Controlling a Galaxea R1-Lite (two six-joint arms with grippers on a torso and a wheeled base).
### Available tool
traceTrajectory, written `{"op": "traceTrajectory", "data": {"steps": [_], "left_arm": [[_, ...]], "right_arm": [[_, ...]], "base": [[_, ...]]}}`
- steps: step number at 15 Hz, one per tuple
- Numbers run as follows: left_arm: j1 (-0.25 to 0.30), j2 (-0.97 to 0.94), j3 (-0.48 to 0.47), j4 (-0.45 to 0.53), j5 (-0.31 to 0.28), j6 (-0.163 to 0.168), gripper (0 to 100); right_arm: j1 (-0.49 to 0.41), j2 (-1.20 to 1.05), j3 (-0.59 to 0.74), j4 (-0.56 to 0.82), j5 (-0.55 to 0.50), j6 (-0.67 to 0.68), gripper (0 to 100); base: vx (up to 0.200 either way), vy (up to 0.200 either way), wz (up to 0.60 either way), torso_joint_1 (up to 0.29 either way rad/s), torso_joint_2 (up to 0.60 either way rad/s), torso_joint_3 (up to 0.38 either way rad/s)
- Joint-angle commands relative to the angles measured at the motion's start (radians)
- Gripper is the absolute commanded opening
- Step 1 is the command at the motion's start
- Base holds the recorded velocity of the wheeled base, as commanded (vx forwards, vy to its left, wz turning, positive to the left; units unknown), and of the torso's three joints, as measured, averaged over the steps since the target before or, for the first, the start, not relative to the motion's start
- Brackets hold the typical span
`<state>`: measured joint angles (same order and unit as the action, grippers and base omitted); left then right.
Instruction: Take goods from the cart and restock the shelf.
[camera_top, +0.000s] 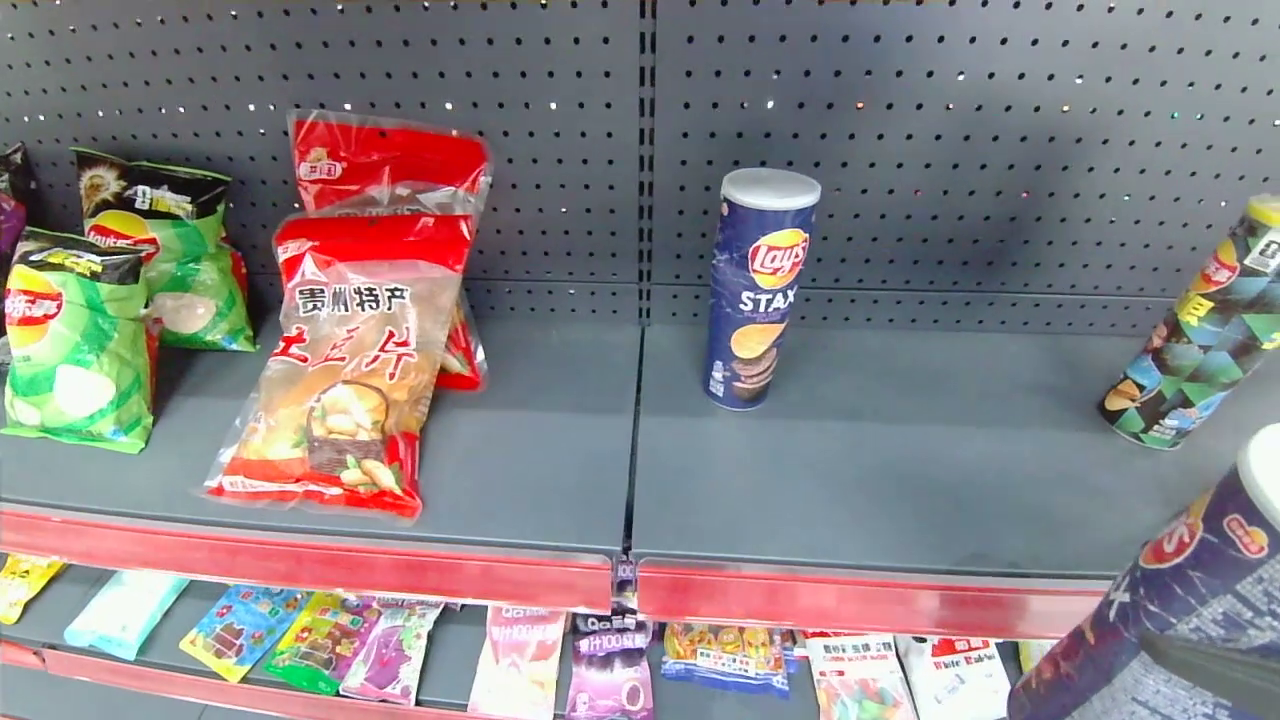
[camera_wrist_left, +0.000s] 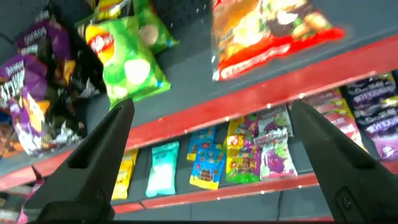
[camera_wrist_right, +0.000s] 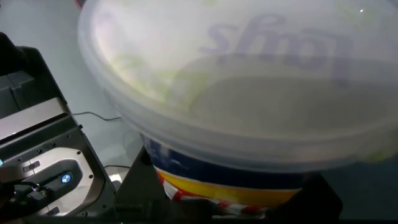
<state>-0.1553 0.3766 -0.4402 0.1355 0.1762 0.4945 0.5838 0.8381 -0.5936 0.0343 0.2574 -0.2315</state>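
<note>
A dark blue chip can (camera_top: 1160, 600) with a pale lid rises tilted at the lower right, in front of the shelf's red front edge (camera_top: 860, 600). My right gripper (camera_top: 1200, 665) is shut on its lower part; in the right wrist view the can's translucent lid (camera_wrist_right: 249, 81) looms close. A matching blue chip can (camera_top: 757, 290) stands upright on the grey shelf board (camera_top: 850, 470). My left gripper (camera_wrist_left: 211, 162) is open with nothing between its fingers (camera_wrist_left: 93, 168), held in front of the shelf's left part, below the green chip bags (camera_wrist_left: 127, 62).
Two red snack bags (camera_top: 345, 370) lean mid-left on the shelf, green chip bags (camera_top: 70, 340) stand at far left, and a patterned can (camera_top: 1195, 340) leans at far right. Bare board lies between the two cans. Small packets (camera_top: 520, 660) fill the lower shelf.
</note>
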Motion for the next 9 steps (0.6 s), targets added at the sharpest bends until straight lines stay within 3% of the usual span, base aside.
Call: {"op": "traceTrajectory", "data": {"steps": [1,4,7,8,9], "left_arm": [[-0.001,0.005,-0.002,0.001,-0.001,-0.001,100],[-0.001,0.004,0.001,0.001,-0.017,-0.001,100],[-0.001,0.01,-0.002,0.001,-0.076,-0.001,100],[-0.003,0.076,-0.018,-0.002,-0.156,-0.001,100],[-0.007,0.12,-0.041,-0.008,-0.195,-0.001,100]], "right_arm": [[0.001,0.006,0.002,0.001,0.0,0.0,0],[-0.001,0.009,0.002,0.001,0.0,0.001,0],[-0.001,0.016,0.0,-0.001,0.002,0.001,0],[0.001,0.026,-0.008,-0.001,0.002,0.001,0],[0.001,0.029,-0.012,-0.001,0.002,0.001,0]], "base": [[0.0,0.0,0.0,0.0,0.0,0.0],[0.0,0.0,0.0,0.0,0.0,0.0],[0.0,0.0,0.0,0.0,0.0,0.0],[0.0,0.0,0.0,0.0,0.0,0.0],[0.0,0.0,0.0,0.0,0.0,0.0]]}}
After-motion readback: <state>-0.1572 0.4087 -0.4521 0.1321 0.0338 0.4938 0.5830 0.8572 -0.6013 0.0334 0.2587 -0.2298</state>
